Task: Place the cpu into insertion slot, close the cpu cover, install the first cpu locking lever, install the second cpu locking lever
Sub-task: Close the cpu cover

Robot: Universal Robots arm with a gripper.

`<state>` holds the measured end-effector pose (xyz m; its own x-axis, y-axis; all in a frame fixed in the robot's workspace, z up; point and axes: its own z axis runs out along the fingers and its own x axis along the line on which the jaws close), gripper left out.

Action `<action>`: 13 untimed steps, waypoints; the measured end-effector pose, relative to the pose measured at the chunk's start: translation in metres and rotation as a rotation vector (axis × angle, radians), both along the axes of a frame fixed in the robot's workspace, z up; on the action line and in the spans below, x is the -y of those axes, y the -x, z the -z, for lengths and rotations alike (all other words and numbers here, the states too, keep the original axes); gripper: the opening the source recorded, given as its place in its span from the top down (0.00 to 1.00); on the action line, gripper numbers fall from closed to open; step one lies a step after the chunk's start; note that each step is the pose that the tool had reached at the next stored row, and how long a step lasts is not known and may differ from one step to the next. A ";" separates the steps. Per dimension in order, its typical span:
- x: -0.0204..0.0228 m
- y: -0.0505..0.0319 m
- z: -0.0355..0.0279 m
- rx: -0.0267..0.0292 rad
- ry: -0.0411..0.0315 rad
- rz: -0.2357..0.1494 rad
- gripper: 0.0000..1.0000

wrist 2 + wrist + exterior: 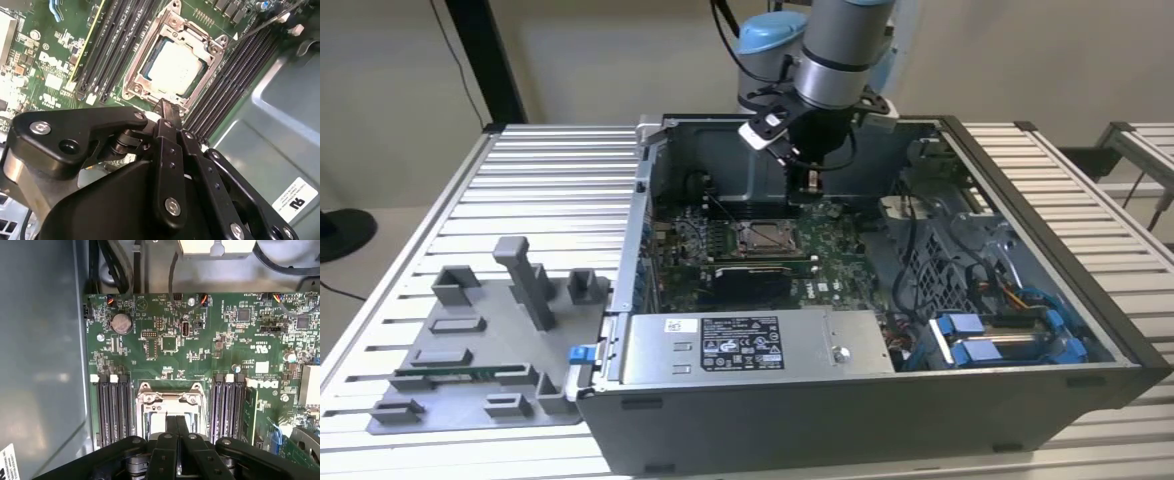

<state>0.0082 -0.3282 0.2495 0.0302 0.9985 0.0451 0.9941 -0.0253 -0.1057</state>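
Observation:
The cpu (175, 67) lies flat in the insertion slot (763, 237) on the green board, silvery face up. The cpu cover (137, 75), a silvery frame, lies down around it, and the chip shows through its window. My gripper (805, 185) hangs inside the open computer case, just above the board and a little behind the slot. In both wrist views its black fingers (167, 130) are pressed together with nothing between them. The gripper tip (164, 107) sits close to the edge of the cover, whose frame (167, 399) shows just beyond the gripper (176, 422).
Black memory slots (112, 410) flank the socket on both sides. The case's grey wall (40, 365) rises close by. A power supply with a label plate (747, 345) sits at the front, blue drive brackets (1001, 335) at the exterior view's right, and a grey fixture (480, 340) on the table at its left.

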 end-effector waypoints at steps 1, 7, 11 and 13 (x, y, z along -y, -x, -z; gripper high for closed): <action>0.0000 0.0026 0.0000 0.0002 -0.0001 0.000 1.00; 0.0000 0.0258 0.0000 0.0010 -0.0053 0.000 1.00; 0.0000 0.0441 0.0000 0.0070 -0.0059 0.000 1.00; 0.0000 0.0532 0.0000 0.0110 -0.0079 0.000 1.00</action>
